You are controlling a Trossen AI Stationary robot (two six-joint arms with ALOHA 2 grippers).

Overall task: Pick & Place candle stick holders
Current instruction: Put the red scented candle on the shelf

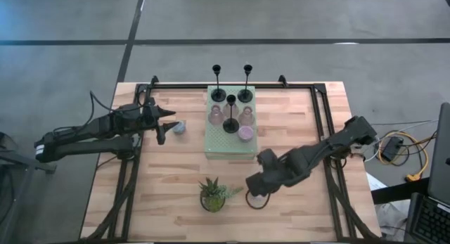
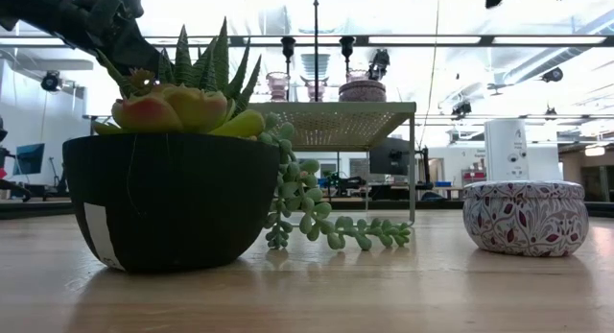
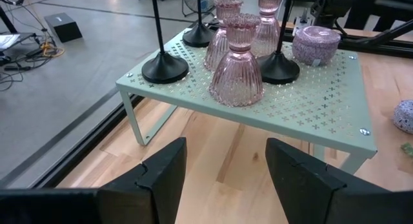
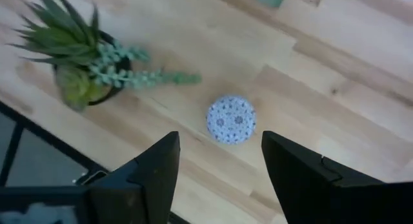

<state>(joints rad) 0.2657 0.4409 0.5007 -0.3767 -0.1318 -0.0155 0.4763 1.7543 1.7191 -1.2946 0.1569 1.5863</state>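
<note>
Your right gripper hangs over a patterned round candle cup on the tabletop beside the potted plant, fingers spread, nothing pinched. Your left gripper faces the green rack, fingers spread and empty. Three black candle stick holders and pink glass holders stand on that rack

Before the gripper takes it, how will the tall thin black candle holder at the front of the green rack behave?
The tall slim black candle holder is probably top-heavy in handling: its long stem rises from a small round disc base, so a sideways push may tip it. It looks rigid, likely metal. Pink ribbed glass holders stand close beside it on the perforated green rack, so a fall could knock them.
</note>
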